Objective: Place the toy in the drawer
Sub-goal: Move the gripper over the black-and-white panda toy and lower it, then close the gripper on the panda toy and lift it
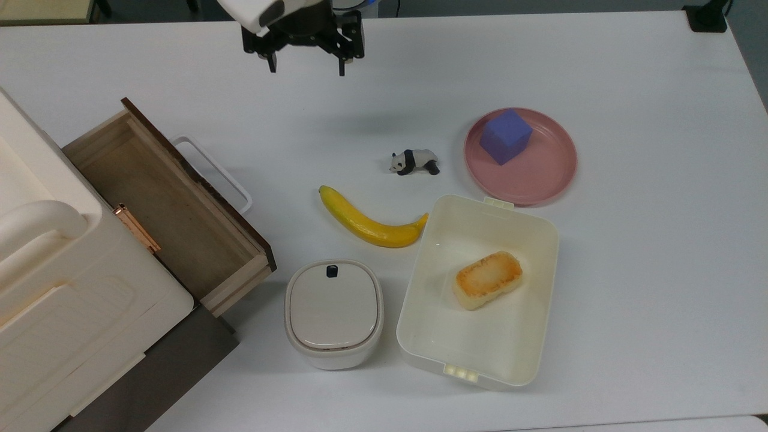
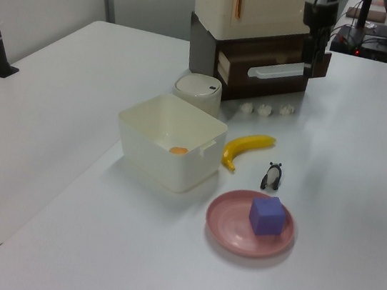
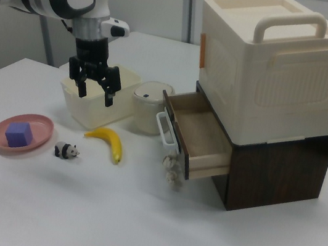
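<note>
Standing pulled out from the dark cabinet, the drawer [image 1: 162,204] is open and its wooden floor bare, so the receiving end of the job looks ready and nothing has been delivered yet. Beyond the drawer's white loop handle, high over the table [image 1: 630,300], the gripper [image 1: 307,66] hangs with its fingers spread apart and nothing between them. Well apart from the drawer, past the banana [image 1: 369,221], the toy [image 1: 414,162] stands on the tabletop on its own legs, just beside the pink plate [image 1: 540,180]. By my judgement the whole carry remains: reaching the panda, closing on it, lifting it across and letting it go inside the drawer.
</note>
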Robot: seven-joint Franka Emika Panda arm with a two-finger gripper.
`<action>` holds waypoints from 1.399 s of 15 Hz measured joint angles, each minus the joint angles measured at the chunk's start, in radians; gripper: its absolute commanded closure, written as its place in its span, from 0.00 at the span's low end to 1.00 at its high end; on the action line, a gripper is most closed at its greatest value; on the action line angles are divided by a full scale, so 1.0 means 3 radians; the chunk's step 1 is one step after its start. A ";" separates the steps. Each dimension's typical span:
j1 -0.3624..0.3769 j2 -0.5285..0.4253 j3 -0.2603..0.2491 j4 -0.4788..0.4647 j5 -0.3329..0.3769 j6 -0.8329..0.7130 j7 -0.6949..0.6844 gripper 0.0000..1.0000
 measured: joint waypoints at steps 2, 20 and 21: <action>0.0015 0.0063 0.0001 -0.0001 0.0000 0.0014 0.0000 0.05; 0.0541 0.0605 0.0017 -0.0491 0.0586 0.0786 0.2150 0.17; 0.0587 0.0628 0.0018 -0.0557 0.0587 0.0870 0.2260 0.20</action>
